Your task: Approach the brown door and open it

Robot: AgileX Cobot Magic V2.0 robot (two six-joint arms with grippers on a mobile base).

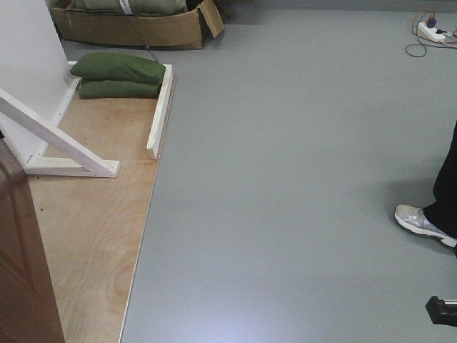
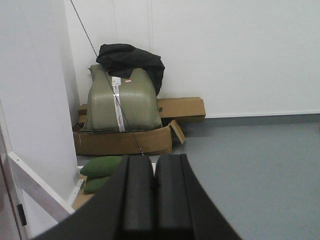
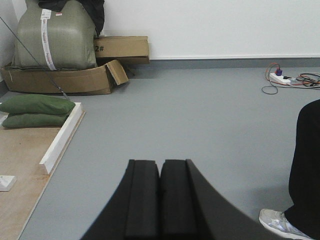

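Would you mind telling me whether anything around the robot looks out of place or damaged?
The flat tan cardboard box by the white far wall is splayed, its corner flap bent outward under a bulging grey-green sack. A person's white sneaker stands on the grey floor at right.

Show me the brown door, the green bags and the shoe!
brown door (image 1: pixel 21 286): front view, wood panel at left edge.
green bags (image 1: pixel 120 68): front view, middle of top bag.
shoe (image 1: pixel 421 221): front view, middle of its side.
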